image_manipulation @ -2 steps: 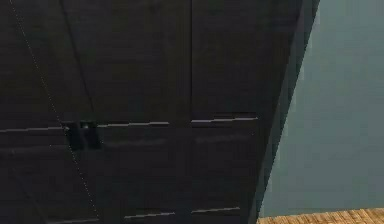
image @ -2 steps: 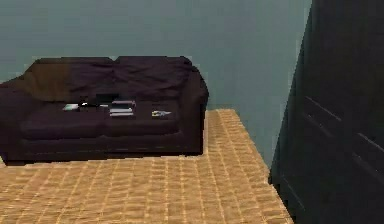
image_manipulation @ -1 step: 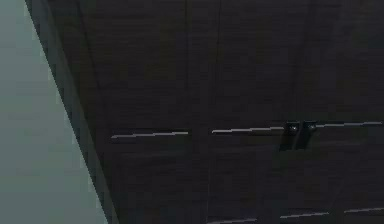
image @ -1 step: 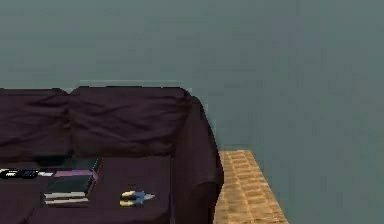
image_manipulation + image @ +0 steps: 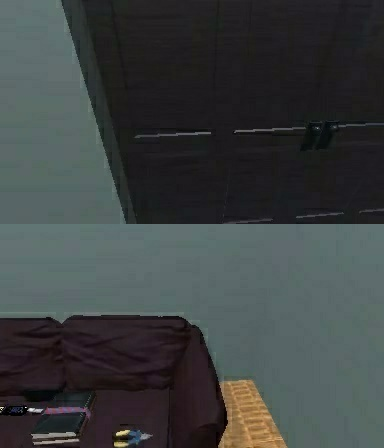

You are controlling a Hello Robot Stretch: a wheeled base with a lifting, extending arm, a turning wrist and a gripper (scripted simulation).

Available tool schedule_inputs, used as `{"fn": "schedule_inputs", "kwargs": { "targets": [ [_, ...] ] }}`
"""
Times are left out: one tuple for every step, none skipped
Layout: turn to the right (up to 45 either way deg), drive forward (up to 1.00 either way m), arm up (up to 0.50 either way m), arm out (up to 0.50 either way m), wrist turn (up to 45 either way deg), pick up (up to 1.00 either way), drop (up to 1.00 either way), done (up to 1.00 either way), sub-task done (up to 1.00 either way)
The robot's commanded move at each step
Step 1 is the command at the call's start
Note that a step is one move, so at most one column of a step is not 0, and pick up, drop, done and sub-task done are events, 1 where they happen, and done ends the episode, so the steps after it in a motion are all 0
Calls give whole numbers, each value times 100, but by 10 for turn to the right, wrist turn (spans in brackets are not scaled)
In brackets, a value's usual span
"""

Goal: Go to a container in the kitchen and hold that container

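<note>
Progress: early, by my read. Task wants a kitchen and a container. This looks like a living-room corner, so I judge the drive to the kitchen is not done, and the approach and the hold are both left. Where the container is: cannot tell from here. Nothing on the seat reads as one. State of the gripper fingers: cannot tell.

Forward view:
- Sofa (image 5: 120, 354) runs from 9 o'clock to centre. It is dark plum-brown and soft-looking. The back cushions are plump with creases, and a rounded arm drops toward 5 o'clock.
- On the seat at 7 o'clock there is a stack of flat dark books (image 5: 60, 419), rectangular with hard edges and pale page sides.
- At 6 o'clock on the seat lies a small yellow and blue thing (image 5: 131, 436), too small to name.
- Wall (image 5: 280, 284) fills 12 to 3 o'clock. It is flat matte grey-green with no marks.
- Floor (image 5: 250, 414) at 5 o'clock is a strip of tan wood planks with visible seams, just beside the sofa arm.

Arm side view:
- Dark cupboard front (image 5: 220, 80) takes centre through 3 o'clock. It is near-black and smooth, with vertical seams between the panels.
- Thin pale handles (image 5: 173, 134) run level across the middle and look like metal bars.
- Small dark shape with pale glints (image 5: 318, 135) sits at 3 o'clock on the handle line. Cannot tell what it is.
- Grey wall (image 5: 40, 120) at 9 o'clock is plain and matte, meeting the cupboard edge.
</note>
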Motion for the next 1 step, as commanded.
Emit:
{"fn": "schedule_inputs", "kwargs": {
  "targets": [
    [-450,0,0,0,0,0,0,0,0]
  ]
}}
